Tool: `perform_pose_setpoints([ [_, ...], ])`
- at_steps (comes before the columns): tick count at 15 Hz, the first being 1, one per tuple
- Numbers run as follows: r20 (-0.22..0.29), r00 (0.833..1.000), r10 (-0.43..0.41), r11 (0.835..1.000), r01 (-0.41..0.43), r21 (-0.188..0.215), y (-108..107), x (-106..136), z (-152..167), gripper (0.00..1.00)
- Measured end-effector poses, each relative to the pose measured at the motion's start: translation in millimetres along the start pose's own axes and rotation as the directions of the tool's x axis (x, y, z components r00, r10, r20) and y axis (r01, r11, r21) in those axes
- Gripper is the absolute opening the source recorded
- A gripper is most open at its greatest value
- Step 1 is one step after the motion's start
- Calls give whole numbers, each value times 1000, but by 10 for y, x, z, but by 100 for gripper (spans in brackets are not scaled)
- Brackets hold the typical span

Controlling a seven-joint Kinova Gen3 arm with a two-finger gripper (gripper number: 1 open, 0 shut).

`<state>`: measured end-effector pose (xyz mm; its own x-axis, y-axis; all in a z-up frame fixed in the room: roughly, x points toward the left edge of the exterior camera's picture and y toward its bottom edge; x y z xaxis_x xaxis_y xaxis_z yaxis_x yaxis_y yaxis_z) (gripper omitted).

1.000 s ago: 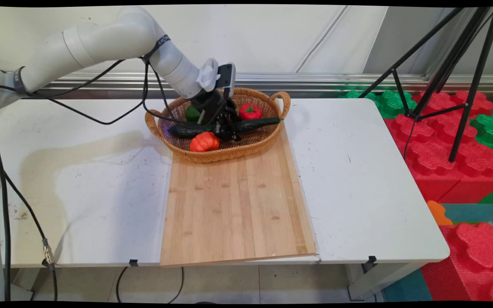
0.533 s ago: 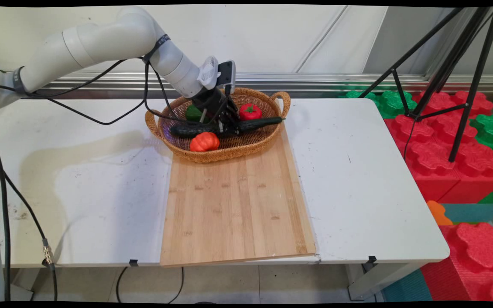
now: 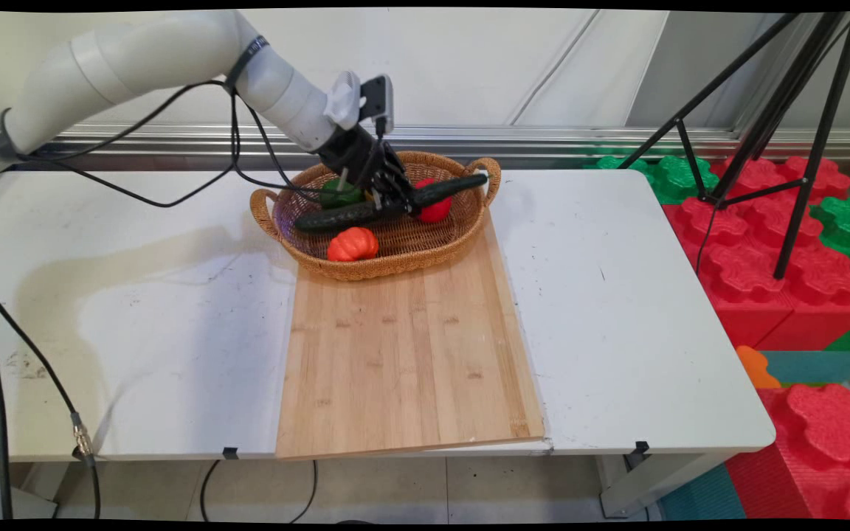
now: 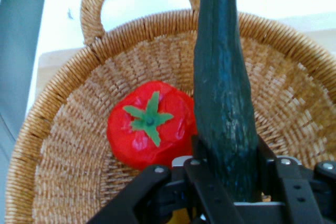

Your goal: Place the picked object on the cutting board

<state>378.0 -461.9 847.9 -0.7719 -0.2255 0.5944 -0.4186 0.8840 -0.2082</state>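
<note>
Hand view shows the gripper (image 4: 226,182) pinching a cucumber (image 4: 223,93) above the basket (image 4: 63,145).

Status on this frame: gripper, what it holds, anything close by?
Gripper shut on cucumber, lifted tilted over basket. Tomato right beside it. Orange pumpkin, green pepper below.

A robot lab or test room is suggested: a white folding table (image 3: 617,295) is set against a plain panelled wall (image 3: 469,66), with a black tripod (image 3: 786,147) and foam blocks (image 3: 764,258) seen beyond the gripper.
</note>
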Motion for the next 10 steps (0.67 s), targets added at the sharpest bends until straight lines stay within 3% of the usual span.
perform_pose_setpoints([
  [6, -82, 996, -23, 1000, 24, 15, 40, 114, -514, 0],
  [10, -134, 990, -42, 999, 42, -1, 140, 184, -890, 0],
])
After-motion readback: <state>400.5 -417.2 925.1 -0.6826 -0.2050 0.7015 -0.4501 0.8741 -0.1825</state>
